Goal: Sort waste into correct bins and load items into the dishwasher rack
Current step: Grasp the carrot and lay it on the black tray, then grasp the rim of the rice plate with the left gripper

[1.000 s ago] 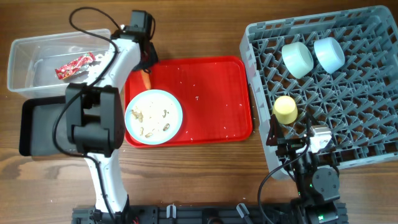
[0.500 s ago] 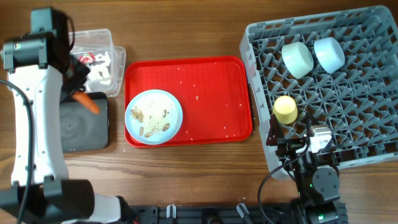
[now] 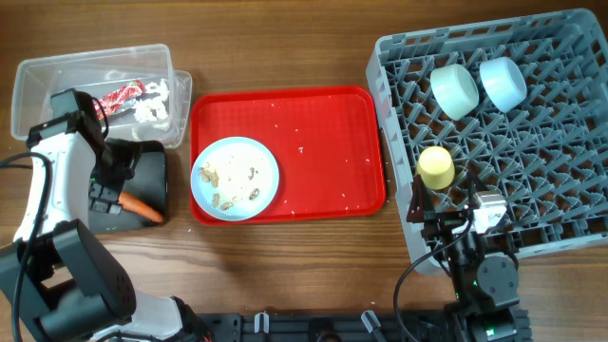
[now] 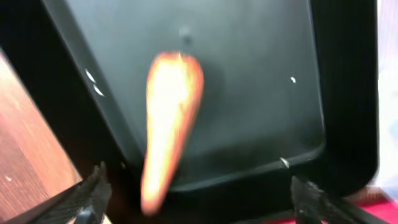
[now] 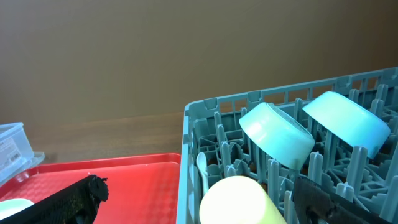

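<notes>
The orange carrot piece [image 3: 141,205] [image 4: 174,118] shows blurred over the black tray [image 3: 154,169] [image 4: 261,81], free of both fingers. My left gripper [image 3: 116,193] [image 4: 199,196] hangs open above it, fingers wide apart. The clear tub [image 3: 38,85] holds the red wrapper [image 3: 119,95] and white tissue [image 3: 154,103]. A light-blue plate [image 3: 235,178] carries food scraps. The grey rack [image 3: 541,171] holds a mint bowl [image 3: 454,90], a light-blue bowl [image 3: 502,83], a yellow cup [image 3: 436,167] and a white spoon [image 5: 201,167]. My right gripper [image 3: 445,218] [image 5: 202,199] stands open at the rack's front left corner.
The flat red tray [image 3: 332,142] lies between the bins and the rack, with the plate on its left part and crumbs scattered over it. Bare wooden table shows behind and in front of it.
My left arm swung from the red tray's back left corner to the black tray, carrying the carrot. Its jaws then opened and the carrot came free.
</notes>
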Robot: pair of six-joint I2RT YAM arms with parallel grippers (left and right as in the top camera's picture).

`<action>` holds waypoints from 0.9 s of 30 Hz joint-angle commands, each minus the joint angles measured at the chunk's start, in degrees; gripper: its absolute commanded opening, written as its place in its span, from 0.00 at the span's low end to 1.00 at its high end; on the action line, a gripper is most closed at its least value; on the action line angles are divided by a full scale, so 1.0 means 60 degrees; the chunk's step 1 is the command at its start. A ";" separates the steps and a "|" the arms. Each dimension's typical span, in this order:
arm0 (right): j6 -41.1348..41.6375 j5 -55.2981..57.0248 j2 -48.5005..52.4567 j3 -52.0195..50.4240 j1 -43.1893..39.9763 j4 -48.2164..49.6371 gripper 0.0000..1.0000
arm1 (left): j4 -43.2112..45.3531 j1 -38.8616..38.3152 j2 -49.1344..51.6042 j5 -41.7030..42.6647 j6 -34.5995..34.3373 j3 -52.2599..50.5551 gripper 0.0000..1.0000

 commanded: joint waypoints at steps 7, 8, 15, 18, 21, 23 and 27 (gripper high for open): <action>0.0127 0.0011 -0.0076 -0.0011 -0.0040 0.0040 1.00 | 0.0546 -0.3643 -0.1064 0.1650 0.2135 0.0878 0.78; 0.0131 0.0011 -0.0076 -0.0011 -0.0040 0.0040 1.00 | 0.0718 -0.4360 -0.0958 0.1490 0.2637 0.0878 0.73; 0.0135 0.0011 -0.0076 -0.0011 -0.0040 0.0040 1.00 | 0.1151 -0.8743 0.0925 -0.1920 0.3818 0.0878 0.42; 0.0135 0.0011 -0.0076 -0.0011 -0.0040 0.0036 1.00 | 0.1260 -0.9136 0.1643 -0.2069 0.3778 0.0878 0.38; 0.0131 0.0011 -0.0076 -0.0011 -0.0040 0.0040 1.00 | 0.1861 -0.9176 0.2218 -0.1559 0.3785 0.0878 0.22; 0.0127 0.0011 -0.0076 -0.0011 -0.0040 0.0036 1.00 | 0.1880 -0.9176 0.2350 -0.1566 0.3789 0.0874 0.20; 0.0131 0.0011 -0.0076 -0.0011 -0.0040 0.0040 1.00 | 0.1916 -0.9176 0.2779 -0.1603 0.3807 0.0874 0.20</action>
